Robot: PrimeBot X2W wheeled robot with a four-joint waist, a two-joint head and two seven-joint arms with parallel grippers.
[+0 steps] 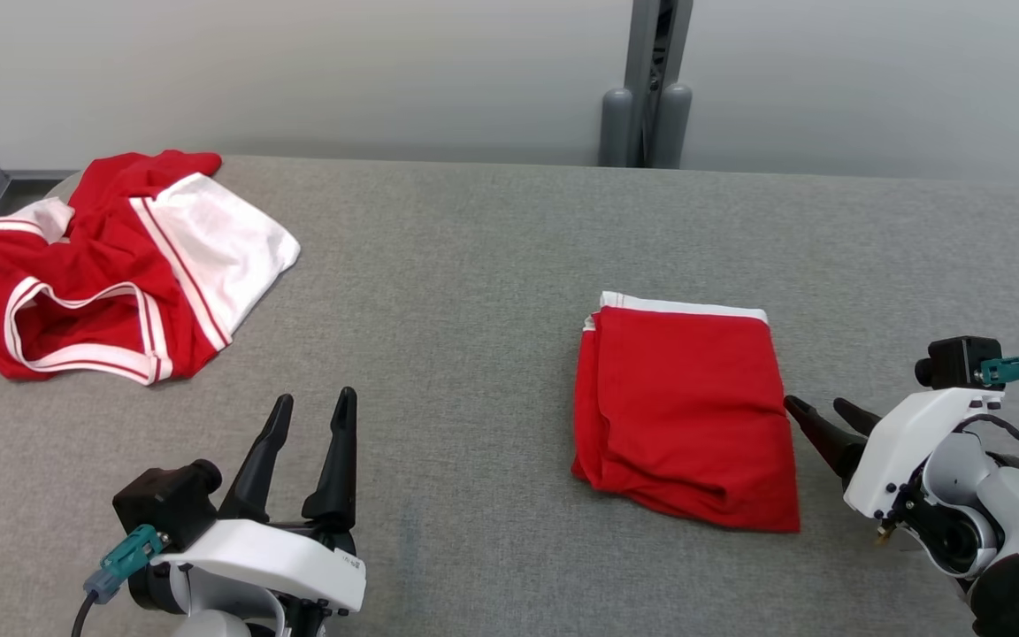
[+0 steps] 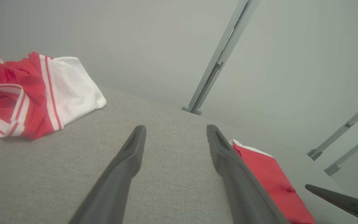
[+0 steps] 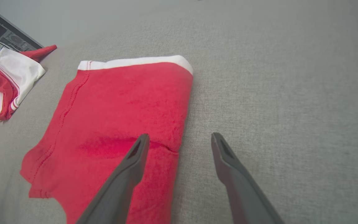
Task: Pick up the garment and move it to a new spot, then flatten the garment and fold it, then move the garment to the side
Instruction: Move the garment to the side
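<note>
Red folded garment, near edge partly behind R gripper finger

Grey cloth-topped table with folded red garment, crumpled red-and-white garment well apart

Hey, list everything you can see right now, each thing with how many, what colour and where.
folded garment: one, red with a white band, on the table right of centre
crumpled garment: one, red and white, far left of the table
table: one, grey fabric top, under both garments
post: one, grey, by the wall behind the table
left claw: one, dark fingers, open, near left of the table
right claw: one, dark fingers, open, at the folded garment's right edge
</note>
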